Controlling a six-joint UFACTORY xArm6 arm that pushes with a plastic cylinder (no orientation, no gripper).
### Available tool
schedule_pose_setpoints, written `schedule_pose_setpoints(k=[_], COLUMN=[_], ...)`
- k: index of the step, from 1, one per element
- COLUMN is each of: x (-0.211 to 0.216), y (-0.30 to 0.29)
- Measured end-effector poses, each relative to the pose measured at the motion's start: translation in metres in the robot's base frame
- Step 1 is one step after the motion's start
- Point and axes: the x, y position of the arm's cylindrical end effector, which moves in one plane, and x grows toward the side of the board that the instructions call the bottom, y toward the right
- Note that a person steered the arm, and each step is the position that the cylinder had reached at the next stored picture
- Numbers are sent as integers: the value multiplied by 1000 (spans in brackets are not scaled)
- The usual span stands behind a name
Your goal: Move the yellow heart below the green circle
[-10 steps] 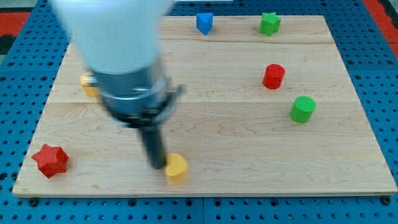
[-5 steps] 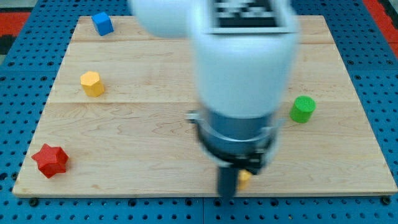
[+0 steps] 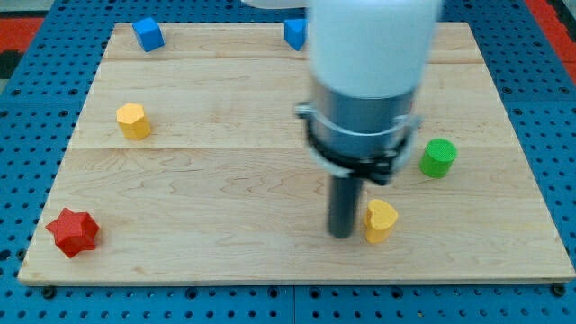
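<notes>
The yellow heart (image 3: pixel 380 220) lies near the bottom of the wooden board (image 3: pixel 225 180), right of centre. The green circle (image 3: pixel 438 157) stands up and to the right of it, near the board's right side. My tip (image 3: pixel 341 234) rests on the board just left of the yellow heart, touching or almost touching its left side. The arm's body hides the board above the tip.
A yellow hexagon block (image 3: pixel 133 120) sits at the left. A red star (image 3: pixel 72 231) is at the bottom left corner. A blue cube (image 3: pixel 148 34) is at the top left; another blue block (image 3: pixel 294 33) at top centre is partly hidden by the arm.
My tip has swept right along the bottom of the board, pushing the yellow heart from bottom centre toward the green circle. The heart has also moved slightly up.
</notes>
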Motion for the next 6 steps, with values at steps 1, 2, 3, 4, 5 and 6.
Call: schedule_pose_setpoints(k=[1, 2, 3, 4, 5, 6], x=[-1, -3, -39, -46, -43, -46], y=[52, 39, 27, 68, 70, 143])
